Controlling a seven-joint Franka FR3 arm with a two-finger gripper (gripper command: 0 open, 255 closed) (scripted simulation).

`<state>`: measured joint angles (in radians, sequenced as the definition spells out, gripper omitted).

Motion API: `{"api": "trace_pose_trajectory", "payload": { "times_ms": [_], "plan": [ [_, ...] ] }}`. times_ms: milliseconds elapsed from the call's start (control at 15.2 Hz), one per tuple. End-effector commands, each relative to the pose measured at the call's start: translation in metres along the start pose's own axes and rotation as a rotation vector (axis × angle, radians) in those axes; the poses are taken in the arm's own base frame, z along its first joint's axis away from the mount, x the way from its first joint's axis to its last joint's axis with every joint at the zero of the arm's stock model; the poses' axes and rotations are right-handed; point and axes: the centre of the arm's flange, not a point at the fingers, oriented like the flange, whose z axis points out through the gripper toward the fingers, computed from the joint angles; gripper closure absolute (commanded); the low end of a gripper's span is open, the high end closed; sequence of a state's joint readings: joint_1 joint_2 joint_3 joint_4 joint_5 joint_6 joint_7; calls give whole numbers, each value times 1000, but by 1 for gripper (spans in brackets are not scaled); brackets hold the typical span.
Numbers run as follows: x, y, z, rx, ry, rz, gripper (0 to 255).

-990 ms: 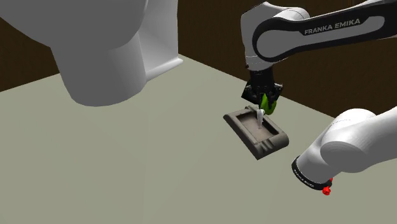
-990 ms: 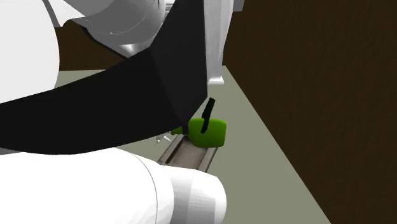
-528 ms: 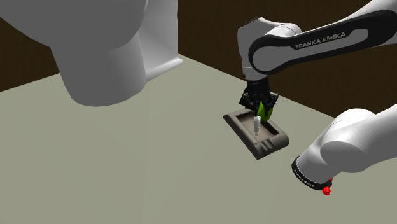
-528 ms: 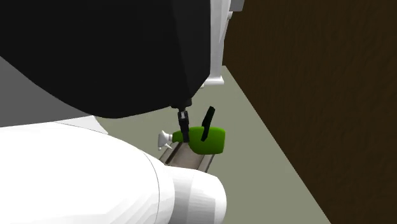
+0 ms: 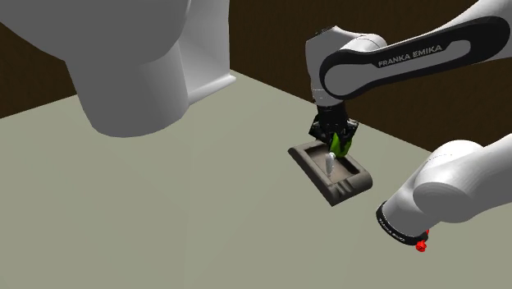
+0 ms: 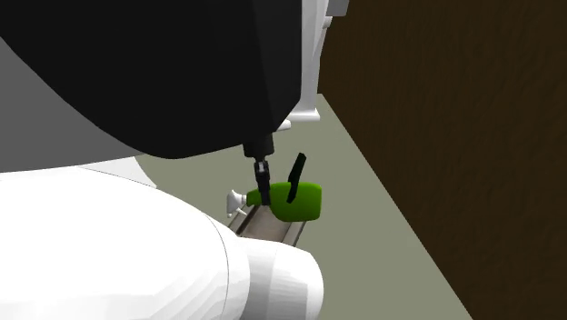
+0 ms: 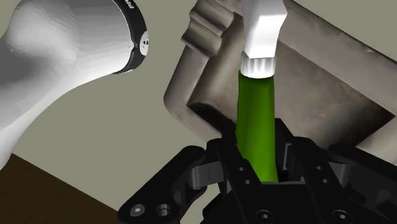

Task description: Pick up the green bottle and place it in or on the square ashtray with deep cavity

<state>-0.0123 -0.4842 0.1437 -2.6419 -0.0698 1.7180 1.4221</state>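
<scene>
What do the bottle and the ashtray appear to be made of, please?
Bottle: the green body is smooth and glossy, with a soft highlight running along it. That suggests plastic or glass, but I cannot tell which. Its white ribbed cap looks like matt plastic.
Ashtray: the surface is dull grey-brown, faintly mottled and without shine. It may be stone or unglazed ceramic, though that is only a guess.

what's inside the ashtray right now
The bottle is held on its side just above the ashtray, its green body clasped in the jaws. The hollow's floor nearest the jaws is hidden behind them.
</scene>
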Motion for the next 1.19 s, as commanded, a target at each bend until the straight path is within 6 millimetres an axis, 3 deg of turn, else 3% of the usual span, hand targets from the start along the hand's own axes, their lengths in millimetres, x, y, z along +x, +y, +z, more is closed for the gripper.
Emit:
{"api": "trace_pose_trajectory", "payload": {
  "times_ms": [0,330,594,1122],
  "plan": [
    [0,0,1,-1,0,0,0],
    [0,0,1,-1,0,0,0],
    [0,0,-49,-1,0,0,0],
    [0,0,-49,-1,0,0,0]
  ]
}}
